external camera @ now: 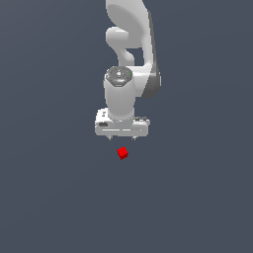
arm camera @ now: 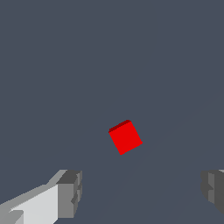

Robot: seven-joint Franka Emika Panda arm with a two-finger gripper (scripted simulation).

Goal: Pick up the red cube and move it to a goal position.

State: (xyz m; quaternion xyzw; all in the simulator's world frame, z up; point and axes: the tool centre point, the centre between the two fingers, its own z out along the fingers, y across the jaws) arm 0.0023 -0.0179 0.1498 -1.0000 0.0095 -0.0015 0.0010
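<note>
Two grey fingertips (arm camera: 70, 192) sit closest to the wrist camera, one at each side of its picture with a broad gap of bare floor between them, so the hand is spread wide and holds nothing. That spread makes sense for a hand meant to drop over something small: the gap is far wider than the block it is after.

Going by size, the white arm (external camera: 129, 54) comes first, reaching in from the top of the exterior view and bending down so that the gripper (external camera: 122, 138) points straight at the dark grey floor (external camera: 49, 197). Pointing down like this lets the fingers close from two sides once the hand is lowered.

Smallest is the red cube (external camera: 122, 153), (arm camera: 125, 137), resting alone on the floor just past the fingertips in the exterior view, apart from them and untouched. It lies turned at an angle to the line between the fingers, so I judge the wrist needs some twist, and the hand a short shift, before descending. No goal marker shows in either view.
</note>
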